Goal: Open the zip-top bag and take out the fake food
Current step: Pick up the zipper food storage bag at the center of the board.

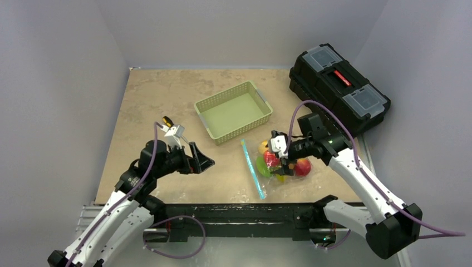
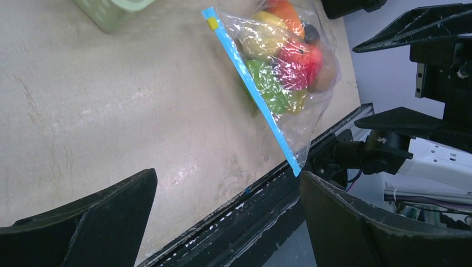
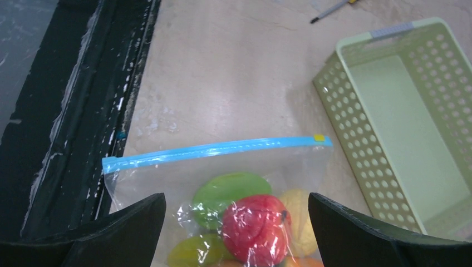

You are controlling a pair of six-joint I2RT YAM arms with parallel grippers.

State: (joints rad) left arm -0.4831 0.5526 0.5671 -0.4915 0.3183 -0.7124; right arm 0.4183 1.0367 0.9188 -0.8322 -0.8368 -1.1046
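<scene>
The zip-top bag point(image 1: 281, 167) lies flat on the table near the front edge, right of centre. Its light-blue zipper strip point(image 1: 252, 168) faces left and looks sealed along its length point(image 3: 217, 149). Inside is the fake food point(image 1: 273, 160): a red fruit point(image 3: 256, 228), a green piece point(image 3: 231, 189), and yellow and orange ones. My right gripper point(image 3: 236, 200) hovers open well above the bag's food end, gripping nothing. My left gripper point(image 1: 205, 159) stands open to the left of the strip, apart from the bag point(image 2: 278, 72), with bare table between its fingers point(image 2: 111, 211).
A light-green perforated basket point(image 1: 239, 130) sits behind the bag at mid-table. A yellow-and-black screwdriver point(image 1: 167, 121) lies behind my left wrist. A black toolbox point(image 1: 337, 83) stands at the back right. The black front rail point(image 1: 239, 214) runs just under the bag's near corner.
</scene>
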